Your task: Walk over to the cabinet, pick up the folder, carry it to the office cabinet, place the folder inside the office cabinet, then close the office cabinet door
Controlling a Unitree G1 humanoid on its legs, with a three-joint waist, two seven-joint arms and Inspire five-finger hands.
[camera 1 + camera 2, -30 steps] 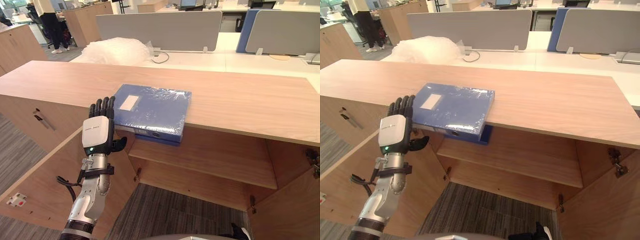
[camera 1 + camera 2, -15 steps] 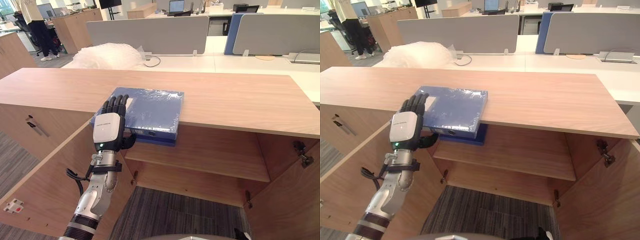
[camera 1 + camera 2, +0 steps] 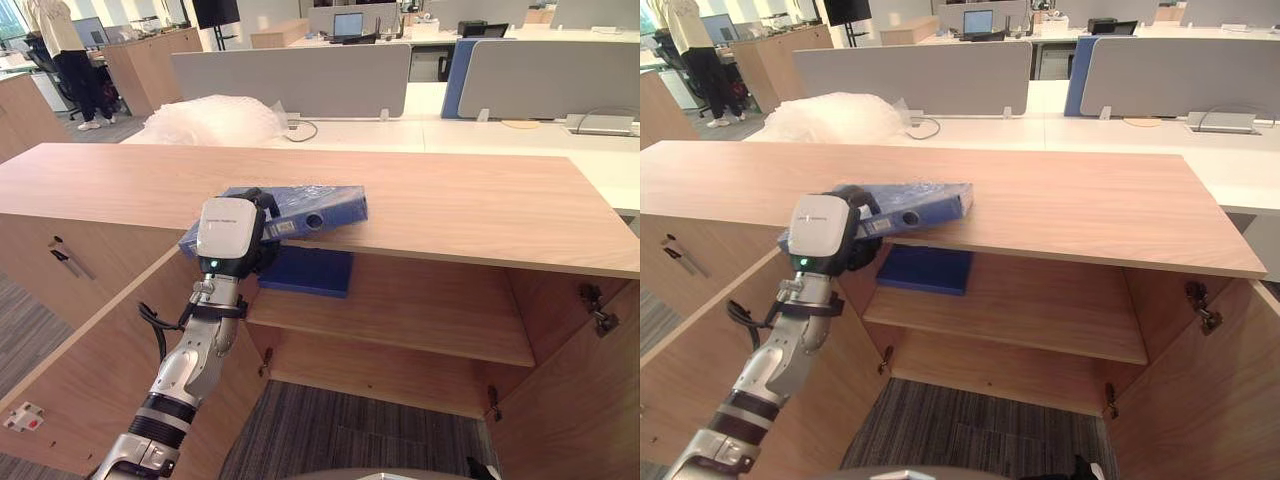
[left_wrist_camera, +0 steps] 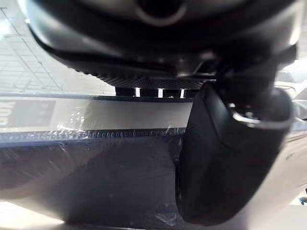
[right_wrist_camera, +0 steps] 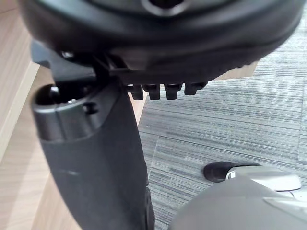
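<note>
A blue folder (image 3: 318, 203) in clear wrap lies tilted at the front edge of the wooden cabinet top (image 3: 470, 205), its near edge raised. My left hand (image 3: 228, 235) is shut on that edge. In the left wrist view the thumb (image 4: 225, 158) presses against the wrapped folder (image 4: 86, 163), with the fingers on its other face. A second blue folder (image 3: 305, 272) lies flat on the upper shelf inside the open cabinet, right below. My right hand (image 5: 96, 158) hangs low above the carpet with its fingers straight.
Both cabinet doors stand open: the left door (image 3: 90, 370) beside my left arm, the right door (image 3: 590, 400) at the far right. A heap of bubble wrap (image 3: 210, 120) lies on the desk behind. A person (image 3: 65, 50) stands far back on the left.
My left hand went from straight fingers beside the folder to a grip on its near edge. The folder has tipped up off the cabinet top. The camera has also shifted.
</note>
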